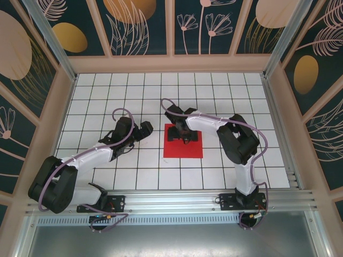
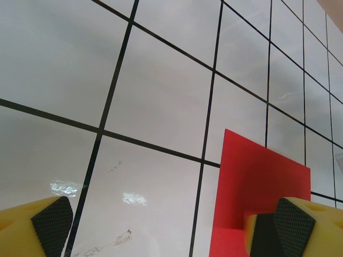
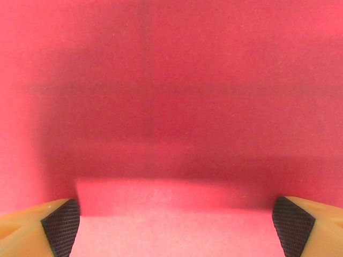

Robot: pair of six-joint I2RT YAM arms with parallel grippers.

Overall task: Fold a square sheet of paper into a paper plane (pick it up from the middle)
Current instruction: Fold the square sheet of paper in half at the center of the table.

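Note:
The square sheet of paper (image 1: 183, 150) lies flat and bright red on the white tiled table, about two tiles wide. My right gripper (image 1: 185, 135) is down over its middle. In the right wrist view the jaws stand wide open (image 3: 176, 227), and the red sheet (image 3: 171, 96) spreads beneath and between the black pads (image 3: 60, 225). My left gripper (image 1: 145, 130) hovers a tile to the left of the sheet. It is open (image 2: 170, 230) over bare tile, with the sheet's corner (image 2: 257, 171) by its right finger. The paper plane is out of view.
The tiled table (image 1: 107, 91) has free tiles on every side of the sheet. Patterned walls and metal posts (image 1: 53, 43) close in the left, back and right. An aluminium rail (image 1: 177, 201) carrying both arm bases runs along the near edge.

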